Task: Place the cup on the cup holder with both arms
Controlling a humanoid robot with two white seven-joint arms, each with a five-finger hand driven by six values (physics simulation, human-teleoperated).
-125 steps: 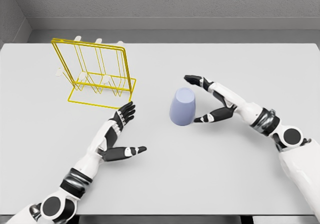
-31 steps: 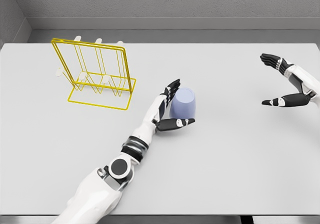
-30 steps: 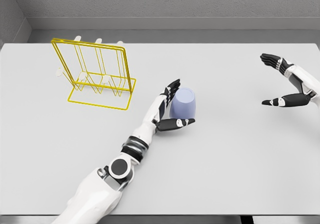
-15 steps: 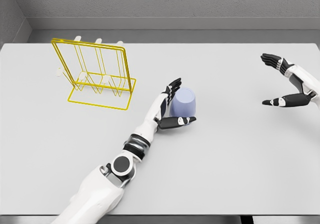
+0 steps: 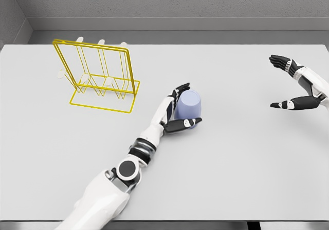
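A lavender cup (image 5: 189,106) stands upside down on the white table (image 5: 231,158), right of the middle. My left hand (image 5: 190,104) wraps it from the left: the fingers (image 5: 181,90) curl over its far side and the thumb (image 5: 185,123) presses its near rim. The yellow wire cup holder (image 5: 98,76) with white pegs stands at the back left, well apart from the cup. My right hand (image 5: 276,82) hovers at the far right edge, fingers spread and holding nothing.
A grey wall runs behind the table's far edge. My left forearm (image 5: 146,142) stretches diagonally across the table's front middle toward the cup.
The left hand's fingers and thumb have closed in against the cup over the last second. The cup has stayed where it was. The right hand has barely moved.
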